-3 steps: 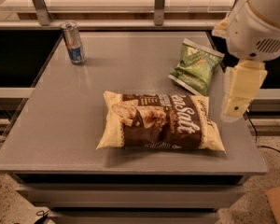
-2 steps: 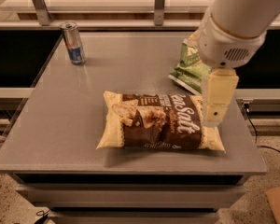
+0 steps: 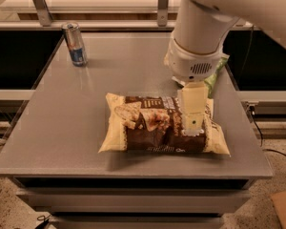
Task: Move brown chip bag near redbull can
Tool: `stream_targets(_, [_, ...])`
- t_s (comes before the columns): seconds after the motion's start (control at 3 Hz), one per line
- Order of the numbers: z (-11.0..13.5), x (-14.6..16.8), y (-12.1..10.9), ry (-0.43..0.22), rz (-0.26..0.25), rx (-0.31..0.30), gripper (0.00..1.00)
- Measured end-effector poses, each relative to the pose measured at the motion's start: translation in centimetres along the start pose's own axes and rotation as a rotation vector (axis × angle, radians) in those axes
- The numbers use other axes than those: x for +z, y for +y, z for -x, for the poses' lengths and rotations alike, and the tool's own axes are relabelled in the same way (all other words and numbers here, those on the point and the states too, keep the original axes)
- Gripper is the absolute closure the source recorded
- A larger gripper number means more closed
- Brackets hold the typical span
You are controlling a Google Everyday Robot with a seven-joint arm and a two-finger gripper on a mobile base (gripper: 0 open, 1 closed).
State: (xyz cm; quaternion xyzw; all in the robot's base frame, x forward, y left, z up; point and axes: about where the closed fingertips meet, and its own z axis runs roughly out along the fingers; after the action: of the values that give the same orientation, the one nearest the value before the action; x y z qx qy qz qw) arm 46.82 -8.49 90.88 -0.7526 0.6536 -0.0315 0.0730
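The brown chip bag [image 3: 152, 125] lies flat near the front of the grey table, dark brown in the middle with cream-yellow ends. The redbull can [image 3: 75, 44] stands upright at the table's far left corner, well apart from the bag. My gripper [image 3: 192, 126] hangs from the white arm directly over the right part of the bag, its cream finger pointing down at the bag's top. The arm covers part of the bag's lettering.
A green bag [image 3: 214, 76] lies at the far right, mostly hidden behind the arm. The grey table [image 3: 76, 109] has an edge close in front of the bag. A metal rail runs behind the table.
The arm has swung left from beside the table's right edge to over the brown chip bag, now covering most of the green bag. Bag and can have not moved.
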Motion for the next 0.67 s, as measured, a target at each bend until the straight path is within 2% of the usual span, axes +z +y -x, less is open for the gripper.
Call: stream_targets(0.67, [3.1,1.9,0.0,-0.006,0.059,-0.082,0.0])
